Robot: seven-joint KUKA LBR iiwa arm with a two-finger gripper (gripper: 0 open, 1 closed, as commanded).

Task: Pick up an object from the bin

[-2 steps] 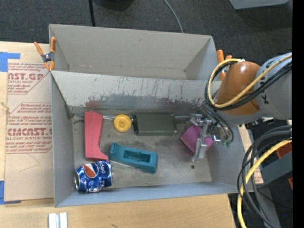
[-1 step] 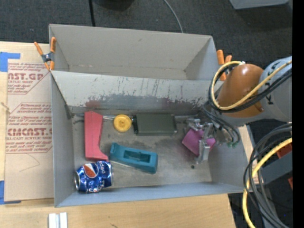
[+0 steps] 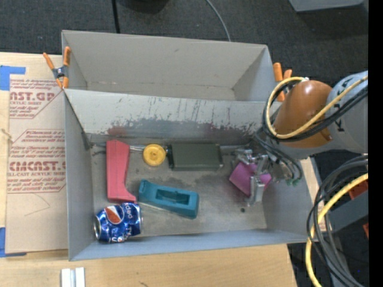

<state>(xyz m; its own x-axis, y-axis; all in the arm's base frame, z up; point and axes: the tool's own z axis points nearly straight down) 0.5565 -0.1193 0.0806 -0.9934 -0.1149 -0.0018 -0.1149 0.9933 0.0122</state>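
Gripper point(image 3: 252, 174) is down at the right end of the grey metal bin point(image 3: 179, 109), jaws pinched narrow on a small magenta plastic block point(image 3: 240, 177). To its left, by the back wall, there's a dark green flat box point(image 3: 193, 156) and a yellow round disc point(image 3: 154, 154). Further left is a pink L-shaped plastic piece point(image 3: 118, 171), with a teal plastic block point(image 3: 169, 198) bottom centre and a crushed blue soda can point(image 3: 118, 222) lower left.

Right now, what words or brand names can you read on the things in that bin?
"pepsi": on the crushed blue can, in the lower-left corner of the bin.
Nothing else lying in it carries text that can be read.
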